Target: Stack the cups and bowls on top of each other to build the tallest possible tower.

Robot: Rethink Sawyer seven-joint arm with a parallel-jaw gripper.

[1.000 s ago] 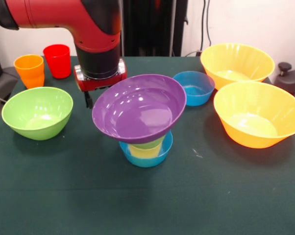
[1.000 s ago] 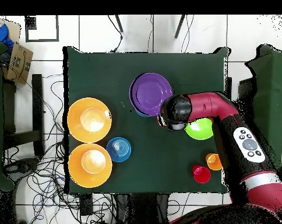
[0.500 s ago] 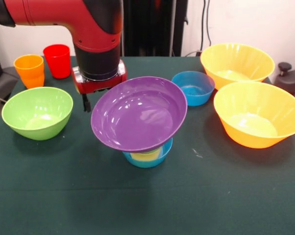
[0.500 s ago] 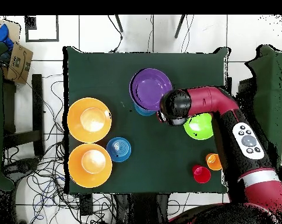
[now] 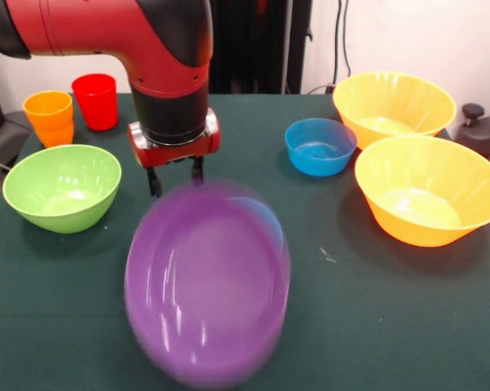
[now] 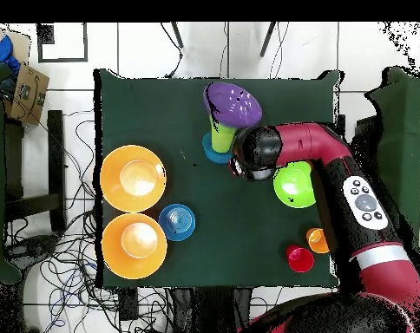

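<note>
The wide purple bowl (image 5: pixel 207 281) is blurred and tipped on edge, its opening facing the front camera, low at the table's near side. In the overhead view the purple bowl (image 6: pixel 232 104) leans off the far side of the pile. It hides the pile in the front view. From overhead the pile shows a small blue bowl (image 6: pixel 212 157) at the bottom with a yellow-green piece (image 6: pixel 221 137) slanting out of it. My gripper (image 5: pixel 177 177) hangs just behind the purple bowl, open, holding nothing. The arm's head covers it from above.
Two very large orange bowls (image 5: pixel 394 106) (image 5: pixel 428 191) and a small blue bowl (image 5: pixel 320 147) stand at the right. The large green bowl (image 5: pixel 62 187), orange cup (image 5: pixel 49 116) and red cup (image 5: pixel 95 101) stand at the left.
The purple bowl has slid off the pile and tipped over toward the table's near side in the front view. My gripper has moved slightly nearer.
</note>
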